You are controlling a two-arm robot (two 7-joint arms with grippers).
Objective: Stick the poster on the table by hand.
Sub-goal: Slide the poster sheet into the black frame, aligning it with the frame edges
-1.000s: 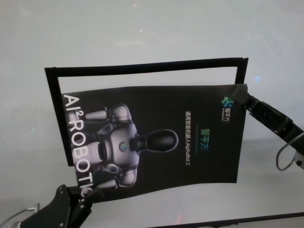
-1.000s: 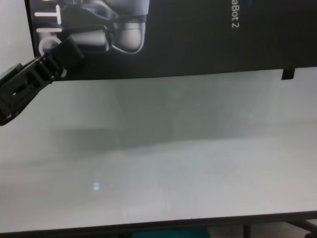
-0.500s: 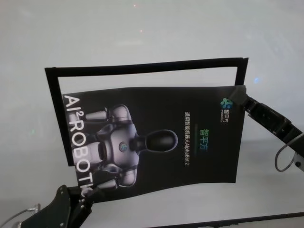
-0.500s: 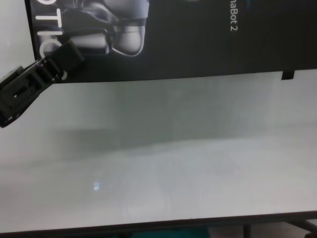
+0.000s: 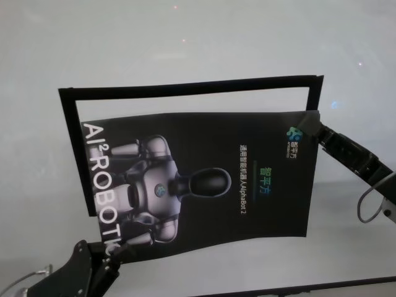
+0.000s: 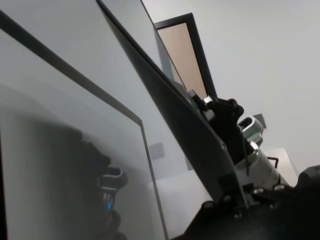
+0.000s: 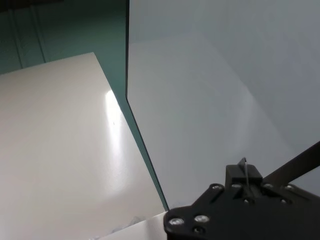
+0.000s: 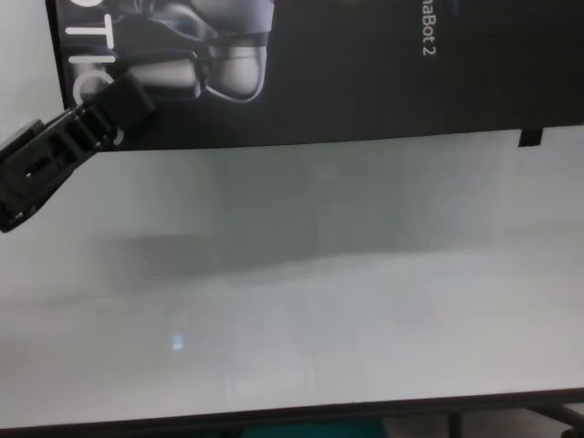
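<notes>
The black glossy poster (image 5: 204, 179) with the grey-white robot print hangs a little above the table (image 5: 185, 37), slightly bowed. My left gripper (image 5: 110, 252) is shut on its near left corner, and the chest view shows the ribbed fingers (image 8: 123, 99) pinching the poster (image 8: 365, 73) by the white lettering. At the far right corner my right gripper (image 5: 312, 129) is shut on the sheet beside the small logo. In the left wrist view the poster (image 6: 185, 117) is seen edge-on, with the right gripper (image 6: 222, 112) farther off.
A black rectangular outline (image 5: 185, 88) lies on the table behind and to the left of the poster. A short black piece of it shows past the poster's near edge. The table's dark near edge (image 8: 292, 418) runs along the bottom of the chest view.
The poster and my left gripper have barely shifted in the chest view. The right gripper has barely moved.
</notes>
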